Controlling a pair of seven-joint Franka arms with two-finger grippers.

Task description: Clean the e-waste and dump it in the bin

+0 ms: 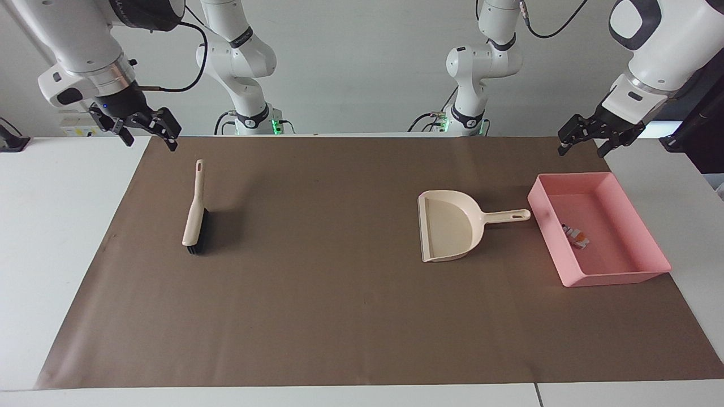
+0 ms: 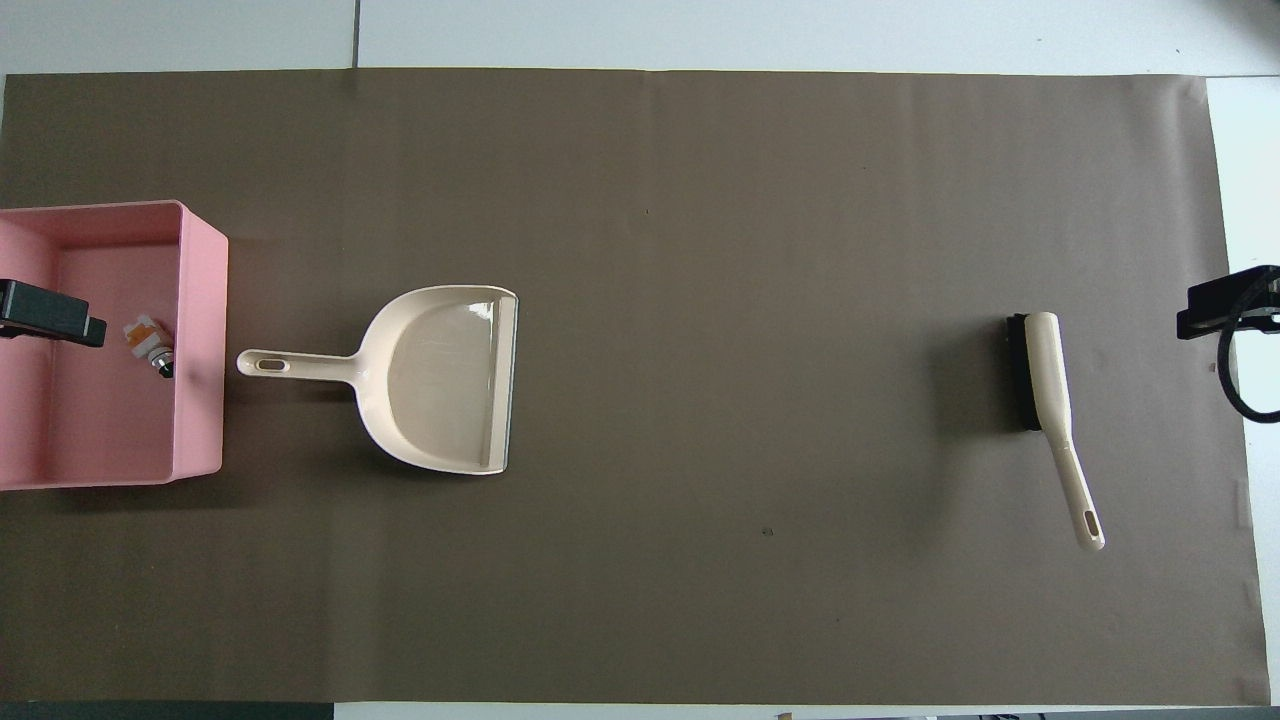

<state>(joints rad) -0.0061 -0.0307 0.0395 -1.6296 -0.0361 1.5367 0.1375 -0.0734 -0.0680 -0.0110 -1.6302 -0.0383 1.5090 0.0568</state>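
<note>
the e-waste point(image 1: 575, 236) lies in the bin point(image 1: 650, 249), a small cluster of bits on the pink floor close to the wall that faces the dustpan point(image 1: 449, 226). the bin sits at the left arm's end of the surface point(image 1: 56, 237), on the brown mat point(image 1: 339, 316). no loose bits show on the mat in either view, so the task looks finished or all but finished.

the left gripper point(image 1: 585, 138) hangs in the air above the mat's edge, on the robots' side of the bin, its jaws spread and nothing between them. the right gripper point(image 1: 148, 128) hovers at the right arm's end of the surface, above the middle of the mat's short edge, jaws apart and empty; that arm waits.

if any move is left, it turns on the two tools. the dustpan rests flat beside the bin, its handle pointing at the bin wall and its long axis running along the surface, so the left arm is plainly the nearer one to it. the brush point(image 1: 195, 212) lies well apart at the right arm's end, its handle pointing toward the robots, almost under the right gripper. each tool lies on its own arm's side, so neither arm needs to cross.
</note>
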